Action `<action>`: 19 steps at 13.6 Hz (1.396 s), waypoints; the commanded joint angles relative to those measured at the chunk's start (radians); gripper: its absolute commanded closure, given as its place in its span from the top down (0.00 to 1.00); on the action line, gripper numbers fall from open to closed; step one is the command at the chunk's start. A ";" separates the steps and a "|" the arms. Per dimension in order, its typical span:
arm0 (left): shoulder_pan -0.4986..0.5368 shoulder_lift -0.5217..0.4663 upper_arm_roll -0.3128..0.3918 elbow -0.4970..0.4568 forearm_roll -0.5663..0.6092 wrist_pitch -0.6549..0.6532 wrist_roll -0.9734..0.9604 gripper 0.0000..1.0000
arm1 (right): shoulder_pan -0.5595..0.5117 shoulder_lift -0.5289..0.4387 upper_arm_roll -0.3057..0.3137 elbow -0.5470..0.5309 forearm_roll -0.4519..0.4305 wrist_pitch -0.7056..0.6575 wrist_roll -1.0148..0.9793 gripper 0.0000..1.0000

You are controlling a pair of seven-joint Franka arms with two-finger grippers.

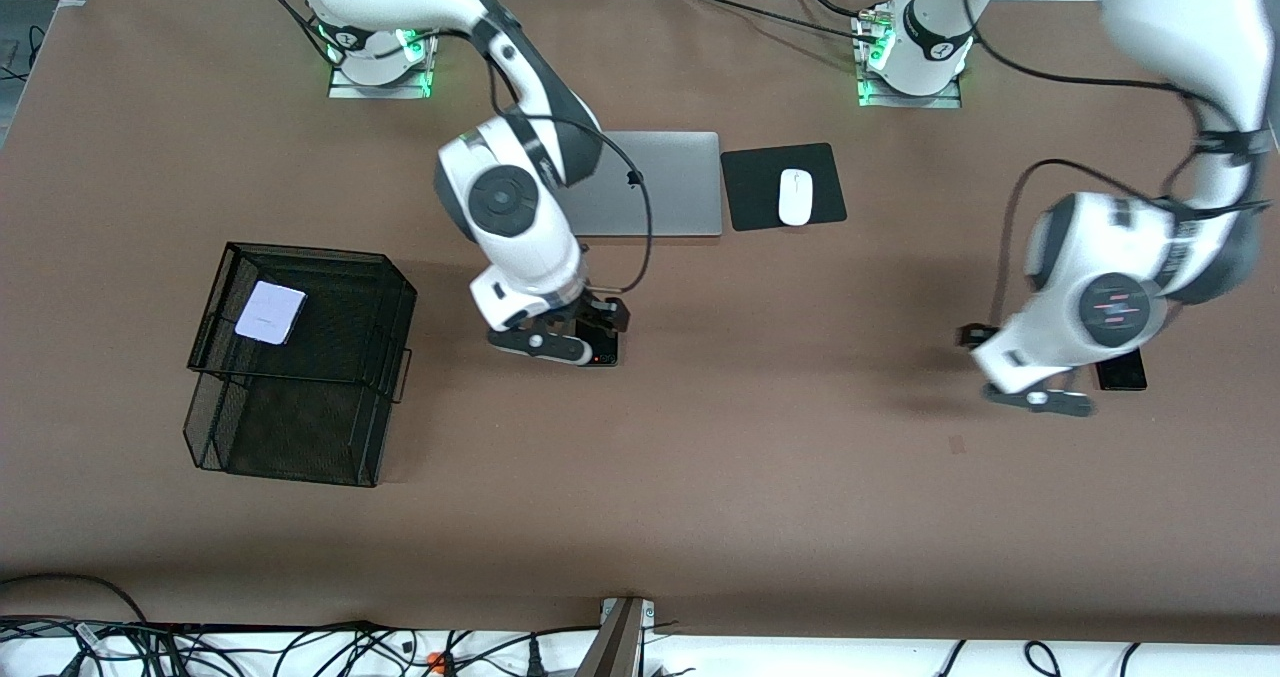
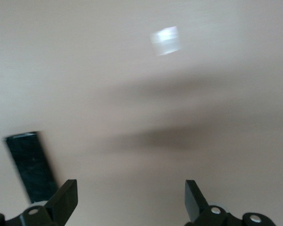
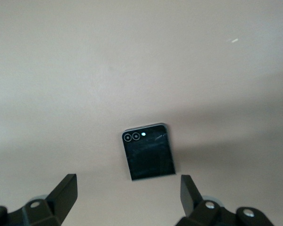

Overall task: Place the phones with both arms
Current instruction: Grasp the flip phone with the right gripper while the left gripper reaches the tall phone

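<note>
With fingers apart, the right gripper [image 3: 127, 197] hangs over the small black phone [image 3: 148, 151] lying flat on the bench [image 1: 760, 477], off-centre, nearer the right-hand finger, while the left gripper [image 2: 132, 200], fingers likewise apart, sits just beside the longer black phone [image 2: 32, 165].

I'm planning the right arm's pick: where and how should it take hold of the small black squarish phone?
The small black squarish phone lies flat on the table, so come straight down from above. Pinch it across its two side edges, probably near mid-length, clear of the camera lenses. The right gripper is open, above the phone and a little off it; it likely needs centring first.
</note>
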 commanded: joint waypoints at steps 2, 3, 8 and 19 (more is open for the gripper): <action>0.200 -0.050 -0.023 -0.074 0.008 0.108 0.156 1.00 | 0.031 0.088 -0.007 0.021 -0.019 0.085 0.000 0.97; 0.247 -0.036 -0.023 -0.077 0.007 0.145 0.199 1.00 | 0.032 0.102 -0.005 0.012 -0.060 0.096 -0.008 0.97; 0.438 0.042 -0.043 -0.095 -0.082 0.297 0.360 1.00 | 0.037 0.137 -0.005 -0.025 -0.166 0.104 -0.075 0.97; 0.521 0.168 -0.047 -0.203 -0.167 0.605 0.353 1.00 | 0.043 0.149 -0.003 -0.062 -0.163 0.172 -0.132 0.99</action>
